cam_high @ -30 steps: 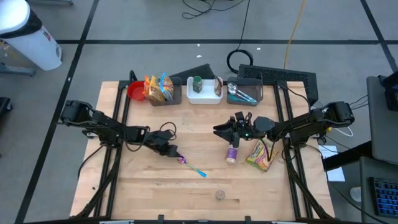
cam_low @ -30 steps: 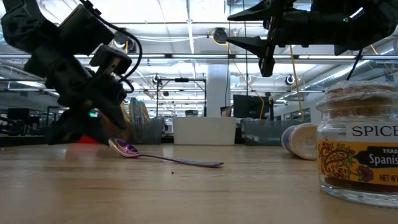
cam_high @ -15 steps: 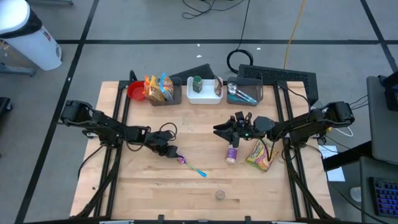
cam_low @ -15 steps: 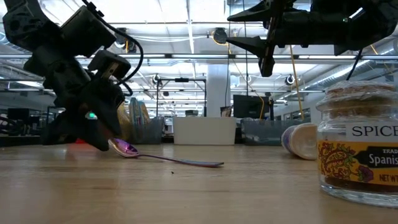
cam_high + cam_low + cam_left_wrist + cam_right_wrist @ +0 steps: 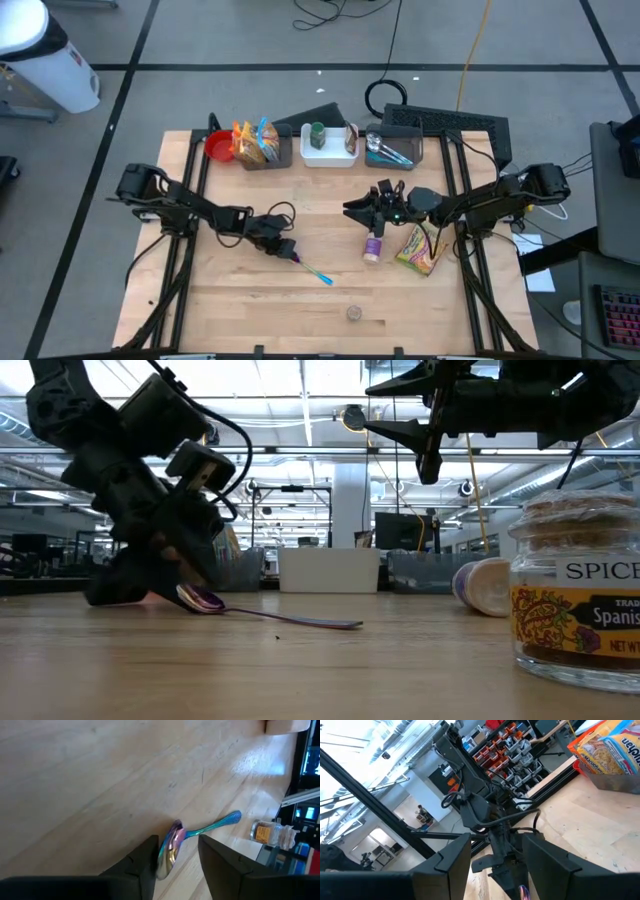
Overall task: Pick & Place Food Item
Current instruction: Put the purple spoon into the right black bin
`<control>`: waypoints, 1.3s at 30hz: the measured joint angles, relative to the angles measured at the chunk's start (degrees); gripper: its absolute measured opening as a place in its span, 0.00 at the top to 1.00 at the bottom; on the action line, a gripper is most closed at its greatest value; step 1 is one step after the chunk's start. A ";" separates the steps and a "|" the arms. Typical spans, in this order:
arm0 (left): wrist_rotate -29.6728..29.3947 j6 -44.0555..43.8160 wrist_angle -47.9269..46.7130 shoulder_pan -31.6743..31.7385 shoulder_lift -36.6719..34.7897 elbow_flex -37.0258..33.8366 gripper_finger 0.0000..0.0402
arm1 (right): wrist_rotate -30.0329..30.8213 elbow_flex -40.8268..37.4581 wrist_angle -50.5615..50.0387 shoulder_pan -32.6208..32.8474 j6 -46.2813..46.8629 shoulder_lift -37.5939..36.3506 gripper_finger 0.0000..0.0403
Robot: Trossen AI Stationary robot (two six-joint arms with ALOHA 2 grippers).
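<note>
**Spoon between my left jaws**

The spoon lies flat on the wooden surface, its iridescent purple bowl between the parted fingers of my left gripper, its blue handle pointing away toward the front edge. My jaws straddle the bowl, not closed on it. My right gripper hovers mid-surface, jaws parted, holding nothing. Just beside it lie a toppled bottle and a snack bag. A jar near the front edge reads "SPICE" and "Spanis". Three bins line the back edge.
</note>
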 joint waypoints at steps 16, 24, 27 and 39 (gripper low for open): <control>9.81 9.23 -3.14 6.54 -5.34 -0.33 0.98 | -0.21 0.00 -0.04 0.00 1.40 0.00 0.58; 4.63 15.69 -4.76 8.81 -13.86 2.69 0.99 | -0.26 0.75 -0.15 1.28 -3.08 -0.30 0.58; 3.78 17.45 -8.74 9.88 -14.26 7.01 0.98 | -0.26 4.22 -3.33 1.85 -6.66 -0.37 0.59; -5.09 25.38 -33.77 15.38 -14.15 27.13 0.98 | 2.87 36.88 -60.51 2.01 -29.90 -0.02 0.67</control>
